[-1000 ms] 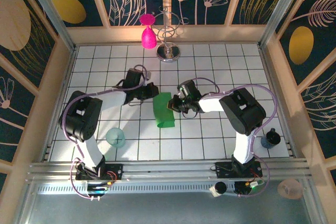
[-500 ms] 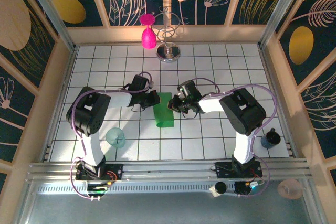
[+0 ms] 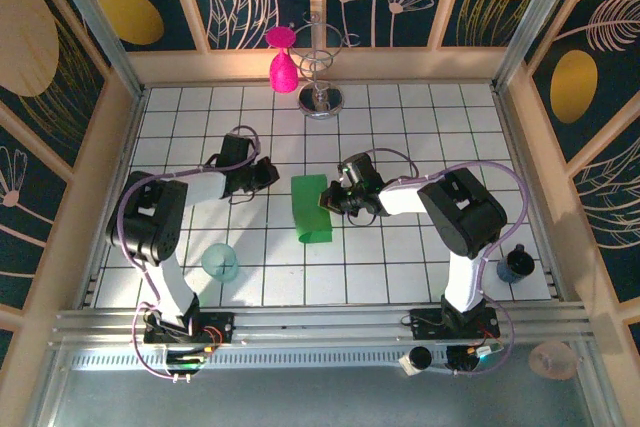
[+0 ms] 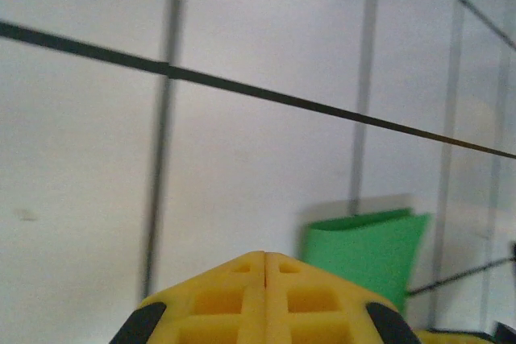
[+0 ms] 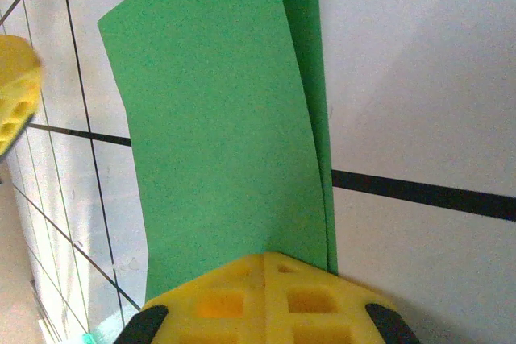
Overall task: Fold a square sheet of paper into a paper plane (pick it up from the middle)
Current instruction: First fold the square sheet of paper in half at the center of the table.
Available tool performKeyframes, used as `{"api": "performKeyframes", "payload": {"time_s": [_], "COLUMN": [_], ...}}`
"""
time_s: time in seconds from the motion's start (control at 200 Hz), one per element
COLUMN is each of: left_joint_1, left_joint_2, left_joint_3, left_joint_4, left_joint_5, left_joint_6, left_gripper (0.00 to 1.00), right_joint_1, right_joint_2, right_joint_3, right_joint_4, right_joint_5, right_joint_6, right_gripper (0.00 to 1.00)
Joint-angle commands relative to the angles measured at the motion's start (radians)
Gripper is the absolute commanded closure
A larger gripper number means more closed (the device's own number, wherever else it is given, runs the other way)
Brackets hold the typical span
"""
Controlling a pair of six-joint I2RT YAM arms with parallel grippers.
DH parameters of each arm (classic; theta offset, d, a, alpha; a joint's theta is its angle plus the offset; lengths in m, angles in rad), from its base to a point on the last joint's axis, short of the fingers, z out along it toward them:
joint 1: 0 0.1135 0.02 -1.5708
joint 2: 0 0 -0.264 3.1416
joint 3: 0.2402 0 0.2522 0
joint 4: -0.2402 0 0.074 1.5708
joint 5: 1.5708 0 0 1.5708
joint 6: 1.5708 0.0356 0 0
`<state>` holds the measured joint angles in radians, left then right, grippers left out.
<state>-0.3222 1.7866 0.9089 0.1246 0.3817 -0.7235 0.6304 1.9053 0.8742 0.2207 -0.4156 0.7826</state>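
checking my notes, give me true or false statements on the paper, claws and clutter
1. The green paper lies folded, two layers showing. True.
2. The left claw touches the paper. False: it sits apart, over bare table.
3. Both claws are open. False: the right claw and the left are shut.
4. The teal cup stands on the paper. False: it stands on the table by the left arm.
5. The pink object is at the table's far edge. True.

arms: left arm [image 3: 150, 227], right arm [image 3: 462, 212], bulky black joint housings, white links | cables [image 3: 524, 209]: purple, looped beside each arm | fingers [image 4: 226, 304]: yellow, square recesses, black side pieces | bases [image 3: 185, 327]: black, red wiring
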Motion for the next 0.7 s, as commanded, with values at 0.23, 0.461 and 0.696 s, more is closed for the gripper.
{"api": "performKeyframes", "payload": {"time_s": [0.23, 0.461, 0.696], "left_joint_1": [-0.103, -0.07, 0.032], "left_joint_2": [0.115, 0.192, 0.185], "left_joint_3": [0.055, 0.113, 0.131], "left_joint_4": [0.099, -0.028, -0.123], "left_joint_5": [0.089, -0.022, -0.121], "left_joint_6": [-0.071, -0.039, 0.012], "left_gripper": [0.94, 0.94, 0.93], "right_joint_1": [-0.011, -0.011, -0.011], "right_joint_2": [0.136, 0.134, 0.136], "right_joint_3": [-0.125, -0.132, -0.135], "right_joint_4": [-0.37, -0.372, -0.367], "right_joint_5": [0.238, 0.245, 0.251], "right_joint_6": [-0.029, -0.03, -0.03], "right_gripper": [0.99, 0.99, 0.98]}}
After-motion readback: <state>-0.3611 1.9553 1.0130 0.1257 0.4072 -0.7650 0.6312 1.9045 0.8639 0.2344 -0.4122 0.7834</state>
